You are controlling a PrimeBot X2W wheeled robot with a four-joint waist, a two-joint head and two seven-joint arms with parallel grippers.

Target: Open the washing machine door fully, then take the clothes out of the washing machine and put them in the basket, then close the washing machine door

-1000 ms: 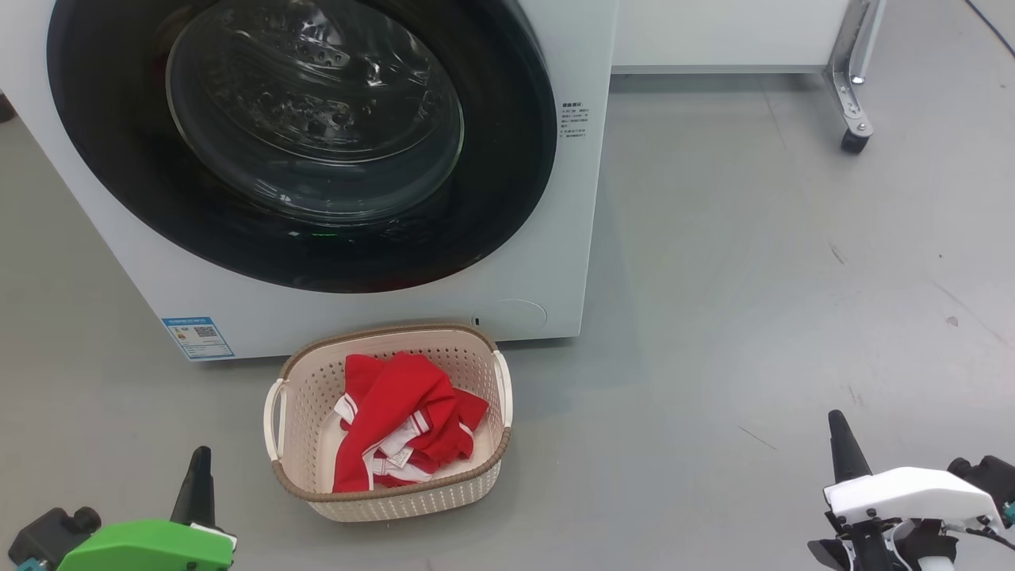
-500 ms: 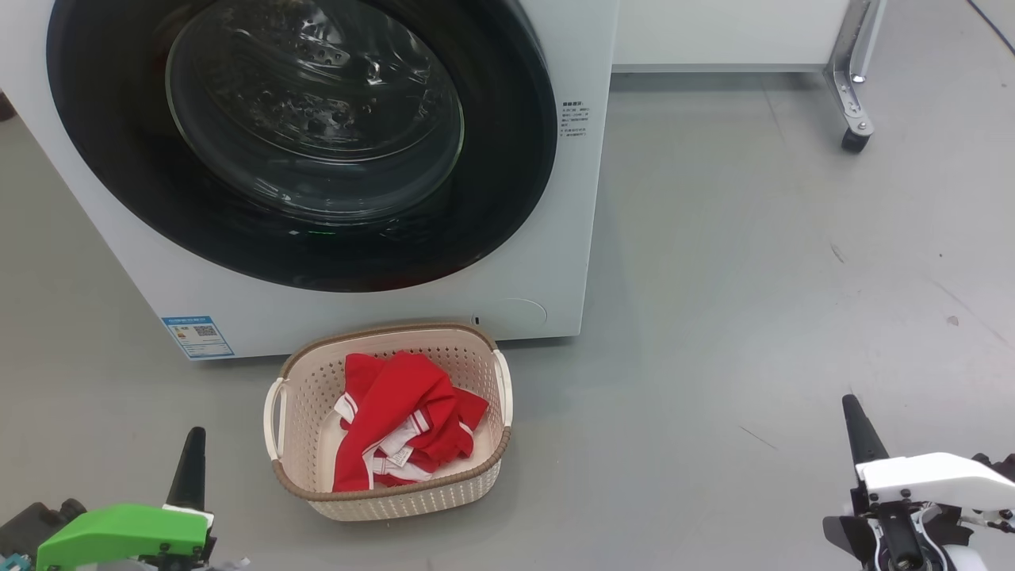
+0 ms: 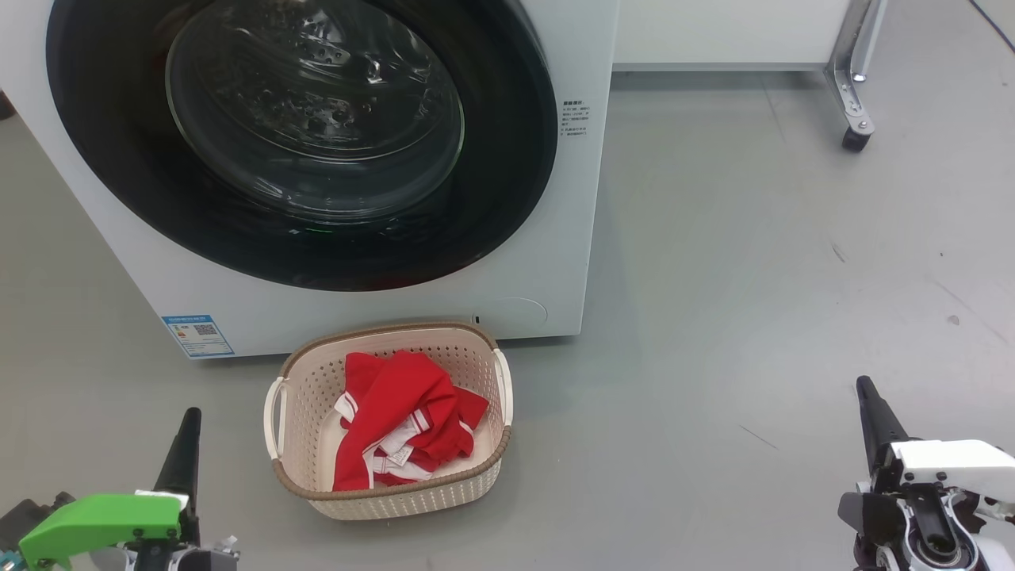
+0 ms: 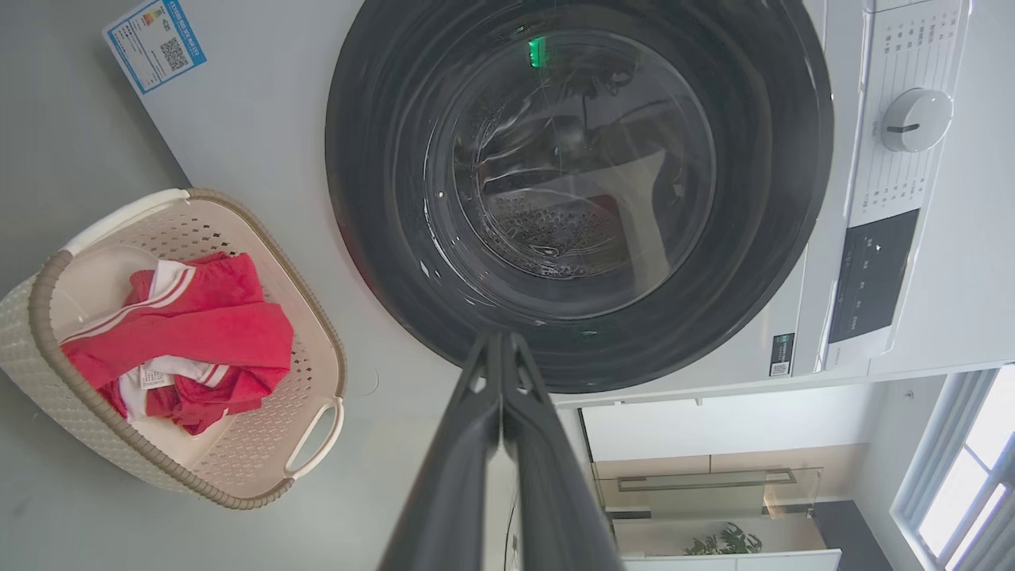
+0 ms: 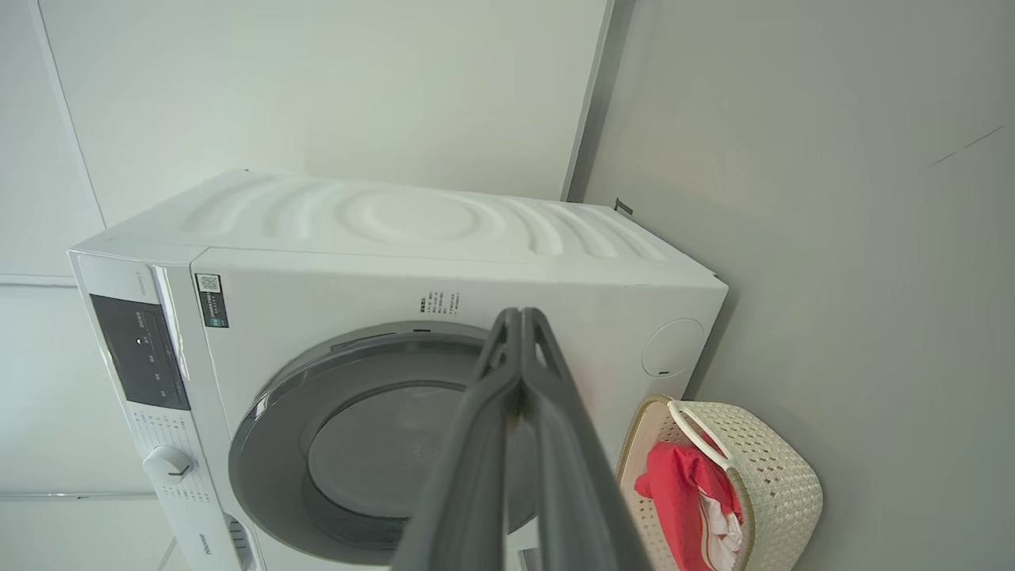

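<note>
Looking down from the head cam at the washing machine (image 3: 567,262), with the washing machine door (image 3: 507,182) closed flush against the white front, glass bowl bulging out in the middle. Can make out the drum's steel holes through the glass. Found the clothes (image 3: 396,412) sitting in the basket (image 3: 400,498), a bunched red heap with white stripes and a little tag poking out. Spotted that basket on the grey floor (image 3: 753,277) at 6 o'clock from the door, just in front of the washer; can't tell whether touching or not. Got a blue label (image 3: 197,335) at 10 o'clock from the basket, low on the washer front. Seeing the left gripper (image 3: 189,415) down at 7 o'clock of the head view, fingers pressed tip to tip, holding nothing, apart from the basket at the gripper's 3 o'clock. Same deal with the right gripper (image 3: 866,387) at 4 o'clock of the view: closed tight, empty, well apart from the basket. Also catching a white dial (image 4: 916,119) at 2 o'clock in the left wrist cam, and a wheeled metal leg (image 3: 852,119) at 1 o'clock of the head view.
</note>
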